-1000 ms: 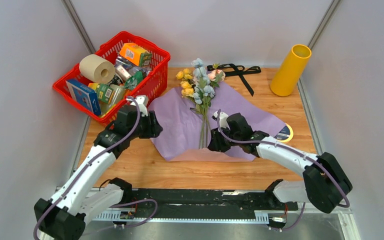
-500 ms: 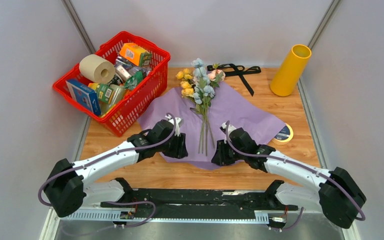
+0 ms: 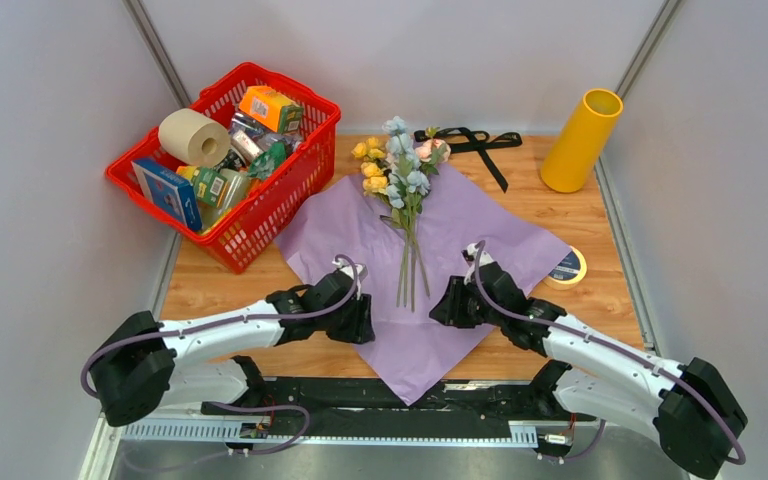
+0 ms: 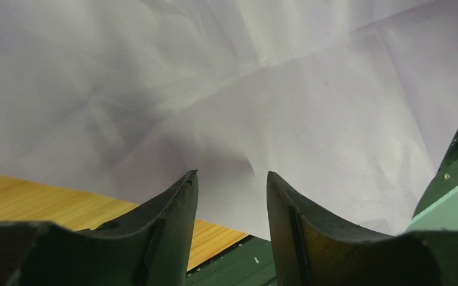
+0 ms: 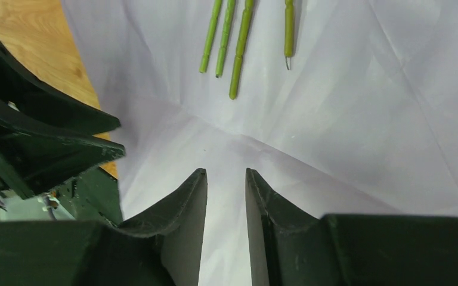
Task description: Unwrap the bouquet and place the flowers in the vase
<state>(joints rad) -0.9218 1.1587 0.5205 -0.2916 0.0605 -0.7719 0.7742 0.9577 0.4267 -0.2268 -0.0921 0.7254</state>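
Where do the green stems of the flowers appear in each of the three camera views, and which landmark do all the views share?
Top external: the green stems lie near the centre of the picture, on the lilac wrapping paper.
Left wrist: the stems are not in it; the paper fills most of the picture.
Right wrist: the lower ends of the stems are at the upper middle, on the paper.
Shared landmark: the lilac wrapping paper.

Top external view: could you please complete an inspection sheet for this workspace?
Surface: wooden table, partly covered.
Job's things: wrapping paper spread open, near corner past the table edge; flowers lying on it; vase upright, far right.
Clutter: black ribbon loose behind; red basket holding packages and paper roll; tape ring right.
Claws: left claw, right claw open over the paper, empty.
Cables: purple cables along both arms.
Surroundings: grey walls.
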